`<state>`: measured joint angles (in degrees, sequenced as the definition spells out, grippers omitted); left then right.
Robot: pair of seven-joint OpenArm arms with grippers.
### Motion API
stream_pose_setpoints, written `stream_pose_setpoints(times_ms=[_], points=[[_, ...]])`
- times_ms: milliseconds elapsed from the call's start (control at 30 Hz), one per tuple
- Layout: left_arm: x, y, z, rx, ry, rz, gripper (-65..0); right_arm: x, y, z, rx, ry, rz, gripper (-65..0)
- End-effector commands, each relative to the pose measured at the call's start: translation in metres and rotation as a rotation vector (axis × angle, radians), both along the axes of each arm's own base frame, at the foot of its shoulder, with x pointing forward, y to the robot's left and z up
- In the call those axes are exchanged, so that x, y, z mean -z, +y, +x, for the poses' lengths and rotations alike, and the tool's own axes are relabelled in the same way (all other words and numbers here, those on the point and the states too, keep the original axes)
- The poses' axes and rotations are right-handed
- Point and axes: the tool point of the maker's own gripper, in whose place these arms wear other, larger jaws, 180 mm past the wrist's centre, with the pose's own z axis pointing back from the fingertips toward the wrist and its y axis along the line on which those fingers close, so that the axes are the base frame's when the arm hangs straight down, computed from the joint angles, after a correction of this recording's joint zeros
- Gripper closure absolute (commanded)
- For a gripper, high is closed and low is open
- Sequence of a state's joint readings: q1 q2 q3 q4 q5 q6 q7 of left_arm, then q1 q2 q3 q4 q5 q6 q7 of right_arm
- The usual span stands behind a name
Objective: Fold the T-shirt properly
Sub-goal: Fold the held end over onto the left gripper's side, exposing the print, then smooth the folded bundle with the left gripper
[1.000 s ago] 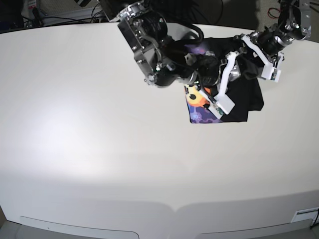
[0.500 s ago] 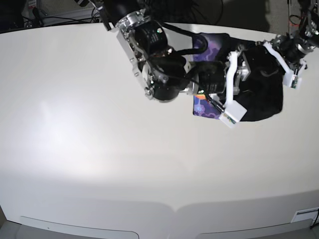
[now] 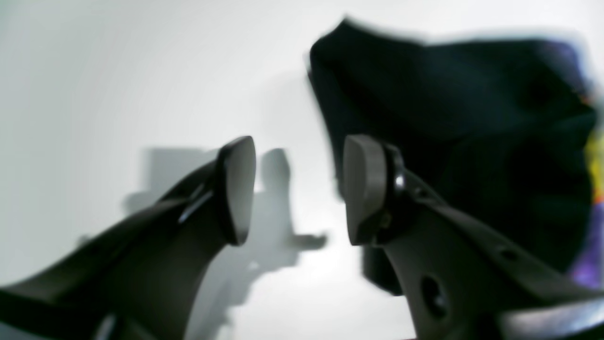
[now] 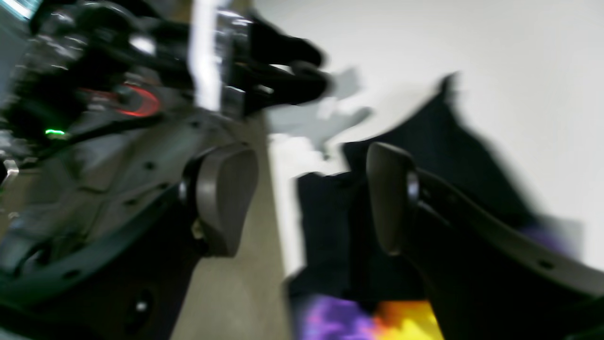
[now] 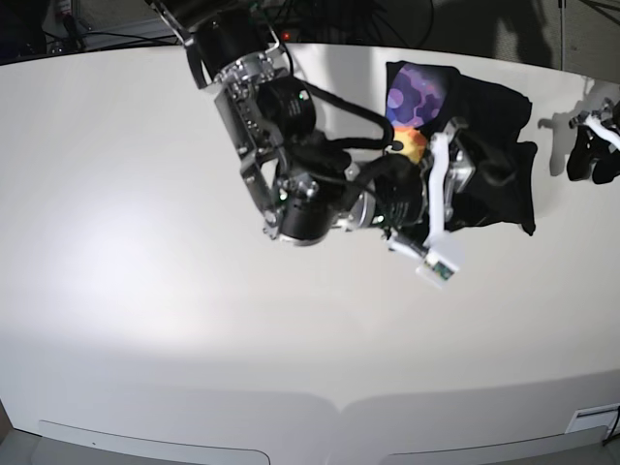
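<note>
The black T-shirt point(image 5: 494, 107) lies roughly folded at the table's back right, its purple and orange print point(image 5: 417, 92) showing at the left end. My right gripper point(image 5: 470, 189) hovers over the shirt's near side, open, with black cloth and a strip of print below the empty gap in the right wrist view point(image 4: 309, 198). My left gripper point(image 5: 589, 160) stands off the shirt's right edge, open over bare table. In the left wrist view the left gripper point(image 3: 297, 189) holds nothing, and the T-shirt point(image 3: 448, 118) lies just beyond its right finger.
The white table point(image 5: 145, 242) stretches wide to the left and front. My right arm's bulky links point(image 5: 300, 184) lie across the table's middle, left of the shirt. Cables and equipment point(image 5: 107, 24) sit beyond the far edge.
The right gripper opened wider and swung toward the front. The left gripper drew off the shirt to the far right. The shirt shifted right and back, its print now at the far left end.
</note>
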<state>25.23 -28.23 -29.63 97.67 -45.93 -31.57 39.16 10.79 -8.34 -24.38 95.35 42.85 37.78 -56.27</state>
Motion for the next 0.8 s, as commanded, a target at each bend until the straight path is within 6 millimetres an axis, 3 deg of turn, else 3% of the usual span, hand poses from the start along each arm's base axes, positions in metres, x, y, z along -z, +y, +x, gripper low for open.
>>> stream_pose_setpoints(times_ms=[0, 100, 200, 300, 433, 500, 600, 767], points=[[-0.023, -0.009, 0.007, 0.043, -0.071, -0.04, -28.9, -0.019, -0.006, 0.022, 0.067, -0.051, 0.029, -40.0], [-0.043, -0.042, 0.002, 0.123, -0.132, -0.171, -20.8, -0.004, -0.044, 0.068, 0.25, -0.11, -0.108, -30.5], [-0.05, -0.073, -0.005, 0.181, -0.151, -0.202, -12.6, 0.007, -0.079, 0.095, 0.384, -0.114, -0.182, -18.9], [-0.055, -0.112, -0.011, 0.255, -0.164, -0.222, -13.6, 0.017, -0.113, 0.108, 0.461, -0.098, -0.213, -18.6], [-0.055, -0.16, -0.016, 0.363, -0.191, -0.203, -22.5, 0.032, -0.158, 0.117, 0.539, -0.083, -0.276, -18.6], [-0.048, -0.177, -0.018, 0.414, -0.204, -0.151, -23.7, 0.038, -0.172, 0.117, 0.56, -0.068, -0.284, -18.6], [-0.029, -0.19, -0.017, 0.429, -0.175, -0.059, -23.7, 0.049, -0.189, 0.114, 0.583, -0.049, -0.317, -18.6], [-0.014, -0.186, 0.005, 0.367, -0.179, 0.163, -23.7, 0.056, -0.193, 0.107, 0.579, -0.024, -0.316, -18.6]])
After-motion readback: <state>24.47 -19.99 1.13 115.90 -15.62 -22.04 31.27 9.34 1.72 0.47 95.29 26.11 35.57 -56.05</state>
